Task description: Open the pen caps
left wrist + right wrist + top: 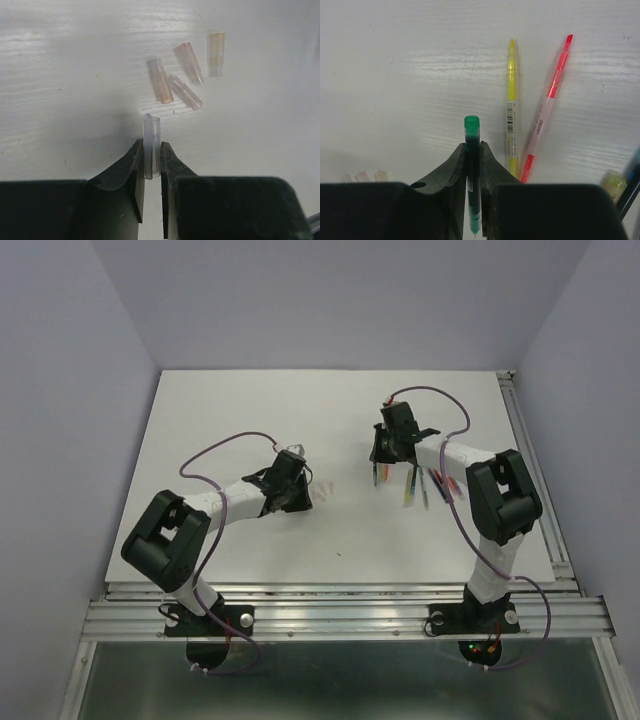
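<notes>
My left gripper (152,150) is shut on a clear pen cap (151,145), held just above the table. Several pale pink and whitish caps (160,80) lie loose on the table just beyond it. My right gripper (472,150) is shut on a green pen (472,165), its flat end pointing away and its uncapped tip towards the camera. An uncapped yellow pen (511,105) and an uncapped red-pink pen (546,107) lie on the table to its right. In the top view the left gripper (292,468) is mid-table and the right gripper (385,445) is at the right.
More pens (437,485) lie in a loose group under the right arm. A pale cap and a blue pen (627,185) show at the right wrist view's lower right edge. The white table (240,420) has a metal rail (535,470) along its right side.
</notes>
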`<act>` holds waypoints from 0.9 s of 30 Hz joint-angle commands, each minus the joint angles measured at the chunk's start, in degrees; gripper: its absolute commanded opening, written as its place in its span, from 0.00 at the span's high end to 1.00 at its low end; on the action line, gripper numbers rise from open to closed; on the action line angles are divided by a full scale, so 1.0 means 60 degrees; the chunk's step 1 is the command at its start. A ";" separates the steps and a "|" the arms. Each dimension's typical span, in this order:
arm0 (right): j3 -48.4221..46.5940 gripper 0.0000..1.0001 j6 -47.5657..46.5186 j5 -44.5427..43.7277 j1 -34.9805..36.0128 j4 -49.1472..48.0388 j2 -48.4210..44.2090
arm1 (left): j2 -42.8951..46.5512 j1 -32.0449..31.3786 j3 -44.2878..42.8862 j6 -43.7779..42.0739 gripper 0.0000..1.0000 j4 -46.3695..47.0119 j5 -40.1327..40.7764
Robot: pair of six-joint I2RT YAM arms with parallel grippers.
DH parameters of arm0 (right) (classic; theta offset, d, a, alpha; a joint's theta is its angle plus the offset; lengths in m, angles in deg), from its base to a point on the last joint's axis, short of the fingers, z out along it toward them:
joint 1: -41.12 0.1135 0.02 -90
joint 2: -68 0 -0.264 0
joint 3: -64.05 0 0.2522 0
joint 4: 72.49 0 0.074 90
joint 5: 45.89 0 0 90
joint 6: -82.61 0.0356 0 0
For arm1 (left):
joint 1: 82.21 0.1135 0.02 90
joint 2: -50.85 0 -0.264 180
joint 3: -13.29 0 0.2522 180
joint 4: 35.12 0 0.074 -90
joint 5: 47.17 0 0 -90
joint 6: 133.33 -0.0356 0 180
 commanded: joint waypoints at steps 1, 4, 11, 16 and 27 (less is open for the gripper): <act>-0.0699 0.93 -0.0993 -0.0201 0.0271 0.0173 0.0276 | -0.0329 0.0110 -0.0543 -0.0382 0.87 -0.0273 0.0161; -0.0831 0.91 -0.1082 -0.0625 0.0389 0.0393 0.0437 | -0.0476 0.0125 -0.0661 -0.0382 0.82 -0.0347 0.0206; -0.0772 0.78 -0.1039 -0.0758 0.0462 0.0496 0.0526 | -0.0418 0.0139 -0.0617 -0.0368 0.57 -0.0347 0.0088; -0.0685 0.70 -0.0849 -0.0846 0.0477 0.0656 0.0160 | -0.0301 0.0125 -0.0573 -0.0382 0.49 -0.0347 -0.0044; 0.0310 0.37 0.0088 -0.1300 0.0477 0.0964 -0.2124 | 0.0826 0.0124 -0.0266 -0.0470 0.13 0.0004 -0.0673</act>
